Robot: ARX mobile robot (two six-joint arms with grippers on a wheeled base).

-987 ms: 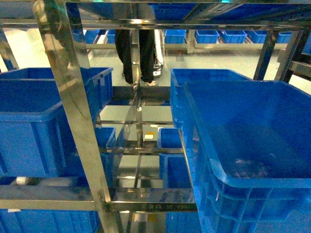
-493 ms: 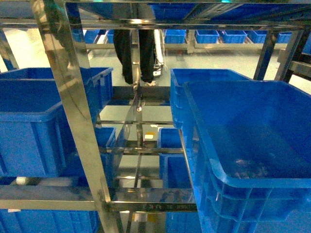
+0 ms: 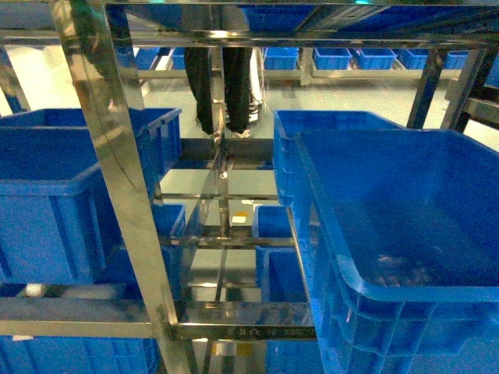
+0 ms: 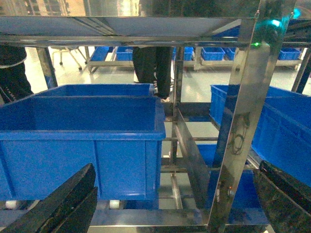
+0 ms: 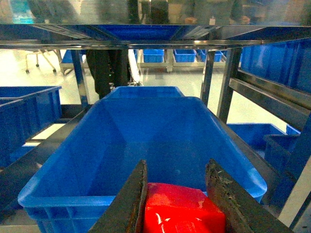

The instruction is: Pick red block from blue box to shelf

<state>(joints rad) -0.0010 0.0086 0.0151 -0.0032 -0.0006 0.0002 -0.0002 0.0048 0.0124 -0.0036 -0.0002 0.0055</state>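
The red block [image 5: 182, 208], glossy and cube-like, sits clamped between the two dark fingers of my right gripper [image 5: 177, 166], which is shut on it. It hangs just in front of the near rim of a royal-blue crate [image 5: 146, 141] on the shelf [image 5: 216, 82]. My left gripper [image 4: 176, 167] is open, its black fingers [image 4: 63, 204] spread wide at the bottom corners, facing a shiny steel post of the shelf [image 4: 243, 121]. Neither gripper shows in the head view, where the shelf [image 3: 117, 179] fills the frame. The blue box is in view.
Royal-blue ribbed crates stand on the rack at left [image 3: 70, 195] and right [image 3: 405, 226]; another [image 4: 82, 141] is ahead of the left gripper. A person's dark legs [image 3: 222, 86] stand behind the rack. Steel rails cross overhead and below.
The rack and crates have not moved. Only the person's legs behind the rack have shifted slightly.
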